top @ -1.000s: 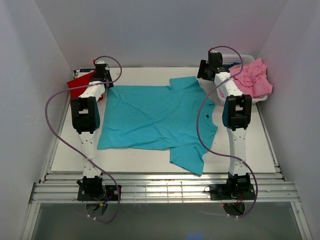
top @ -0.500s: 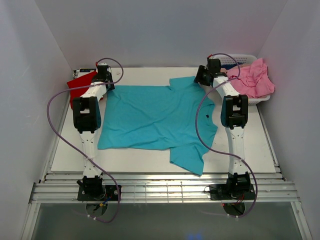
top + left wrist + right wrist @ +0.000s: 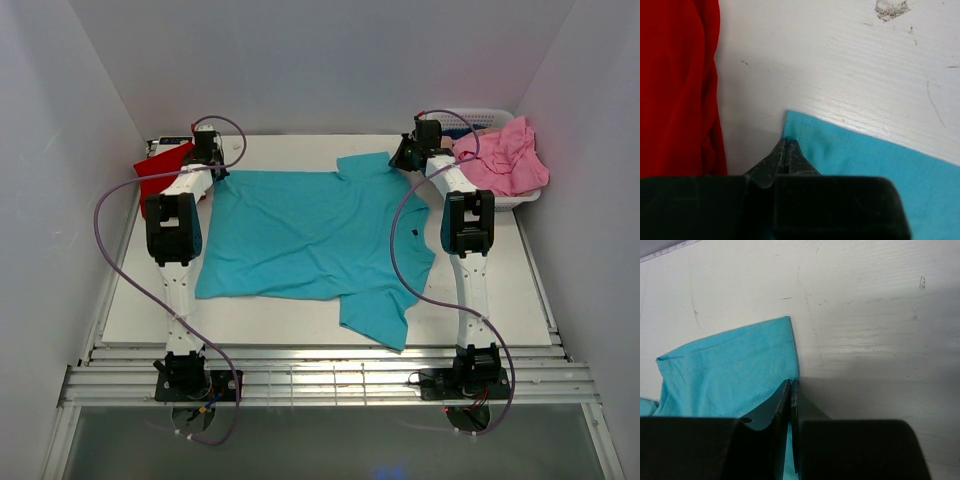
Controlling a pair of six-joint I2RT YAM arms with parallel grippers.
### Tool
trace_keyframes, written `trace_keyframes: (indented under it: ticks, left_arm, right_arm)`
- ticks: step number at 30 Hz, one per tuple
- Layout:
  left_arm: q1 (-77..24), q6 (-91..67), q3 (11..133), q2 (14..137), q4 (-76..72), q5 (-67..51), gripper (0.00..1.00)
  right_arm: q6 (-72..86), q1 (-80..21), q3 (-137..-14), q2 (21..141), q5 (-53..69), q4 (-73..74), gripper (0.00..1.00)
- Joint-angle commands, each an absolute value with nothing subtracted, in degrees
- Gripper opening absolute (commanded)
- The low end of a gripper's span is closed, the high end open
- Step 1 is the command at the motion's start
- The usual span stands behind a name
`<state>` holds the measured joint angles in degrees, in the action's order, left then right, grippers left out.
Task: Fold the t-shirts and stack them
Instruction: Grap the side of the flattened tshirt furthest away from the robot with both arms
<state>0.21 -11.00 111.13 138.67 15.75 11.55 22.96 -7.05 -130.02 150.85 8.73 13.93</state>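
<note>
While both stood open a second ago, the left hand (image 3: 785,143) is now closed on the 10 o'clock hem corner of the spread teal short-sleeved fabric t-shirt (image 3: 310,235), and the right hand (image 3: 791,385) on its 1 o'clock sleeve edge. Bare white bench (image 3: 500,290) lies at 12 and 3 o'clock. The pinched fabric is mostly hidden by the fingers.

The teal t-shirt (image 3: 310,235) lies spread flat centrally; red t-shirt (image 3: 160,168) far left; pink t-shirts (image 3: 505,155) heaped far right.
</note>
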Motion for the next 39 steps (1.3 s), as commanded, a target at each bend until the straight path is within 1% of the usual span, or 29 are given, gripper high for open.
trace_keyframes:
  ticks: [1, 8, 13, 17, 23, 26, 34, 39]
  left_arm:
    - [2.0, -11.7, 112.5, 139.3, 14.5, 10.3, 0.00]
    - [3.0, -12.5, 110.8, 138.3, 12.6, 9.4, 0.00]
    - [3.2, -13.0, 107.8, 134.9, 9.7, 9.6, 0.00]
    - [3.3, -14.5, 103.9, 131.3, 7.0, 7.6, 0.00]
    - [3.3, -16.0, 102.1, 127.6, 5.4, 5.0, 0.00]
    - [3.3, -16.5, 99.5, 125.9, 3.4, 4.7, 0.00]
    - [3.3, -16.2, 86.6, 116.7, -7.3, 5.7, 0.00]
    - [3.3, -16.5, 86.1, 116.5, -5.2, 4.9, 0.00]
  right_arm:
    - [23.2, -6.9, -128.9, 152.2, 10.5, 14.1, 0.08]
    - [23.5, -6.9, -126.1, 149.3, 11.4, 12.4, 0.08]
    - [23.8, -6.9, -123.1, 145.8, 12.1, 10.4, 0.08]
    - [23.7, -6.9, -117.0, 141.3, 13.9, 7.4, 0.08]
    - [23.3, -6.9, -111.6, 135.5, 16.6, 5.9, 0.08]
    - [22.9, -7.0, -107.9, 133.0, 17.5, 5.0, 0.08]
    - [21.7, -7.3, -99.2, 128.1, 18.5, 3.4, 0.08]
    - [20.9, -7.8, -95.9, 124.7, 18.6, 3.7, 0.08]
